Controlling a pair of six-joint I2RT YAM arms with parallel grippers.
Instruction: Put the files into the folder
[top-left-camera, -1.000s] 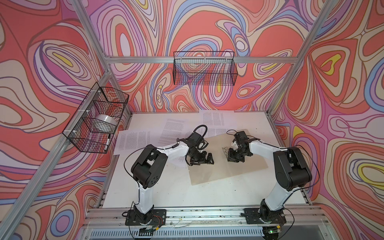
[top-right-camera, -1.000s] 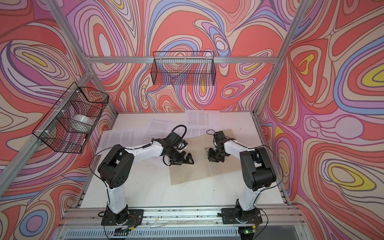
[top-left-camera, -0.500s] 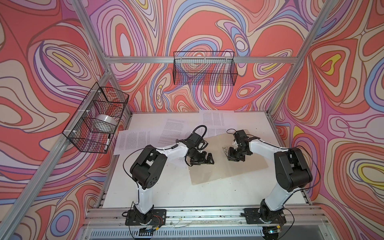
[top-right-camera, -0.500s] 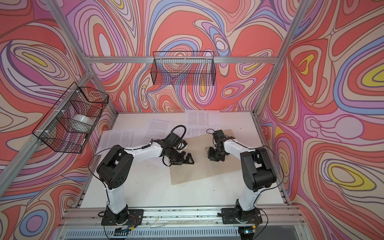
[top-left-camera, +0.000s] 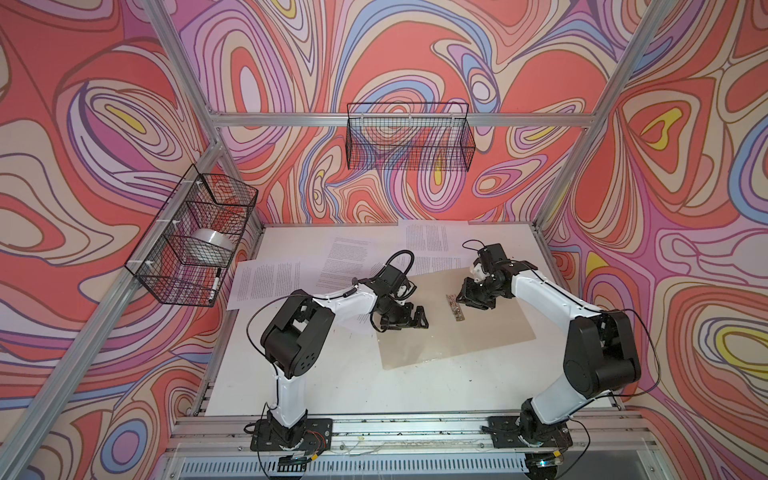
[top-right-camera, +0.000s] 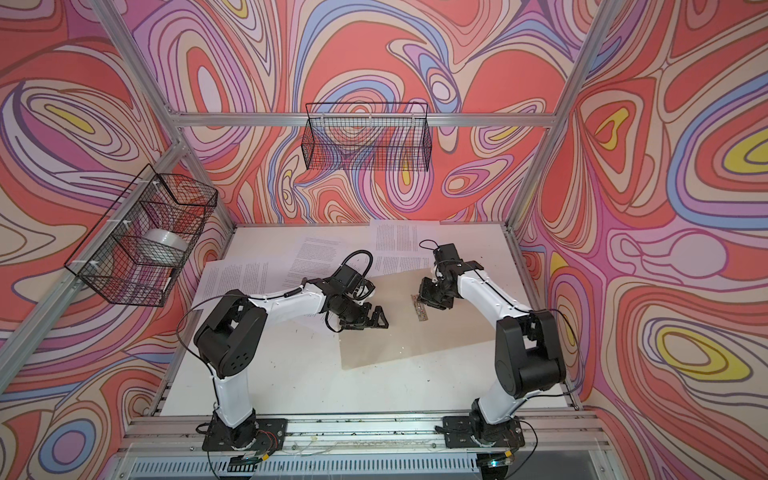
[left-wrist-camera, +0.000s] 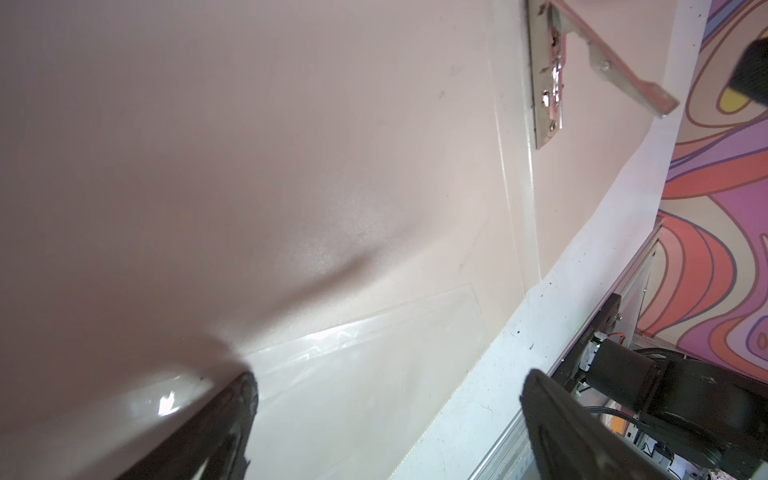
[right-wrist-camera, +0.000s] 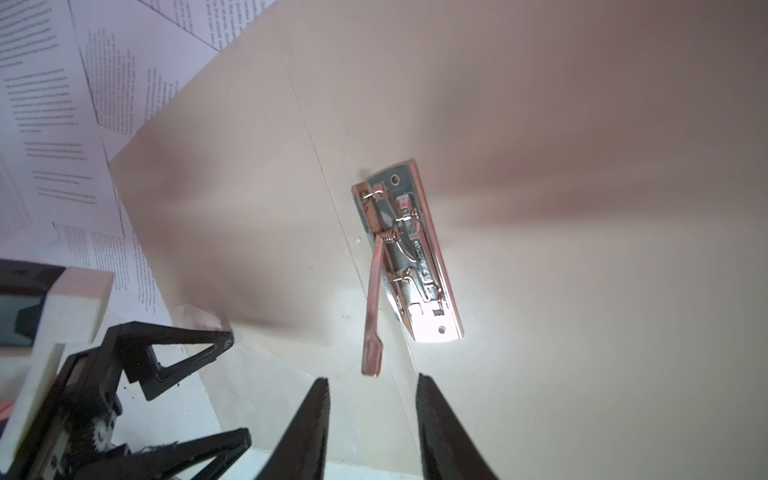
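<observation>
Folder (top-left-camera: 478, 332) open flat — files (top-left-camera: 270, 282) scattered behind.

You had the clip lever (right-wrist-camera: 372, 307) sticking up off the open folder (top-left-camera: 457, 336), dead ahead of your right gripper (right-wrist-camera: 372, 378), whose jaws were parted with nothing between them. Your left gripper (top-left-camera: 420, 322) sat low over the folder's left half, jaws wide, crowding the middle. Sheets (top-left-camera: 270, 282) covered the back and left of the table (top-left-camera: 353, 386). The front strip lay bare, and so did the folder's right half.
</observation>
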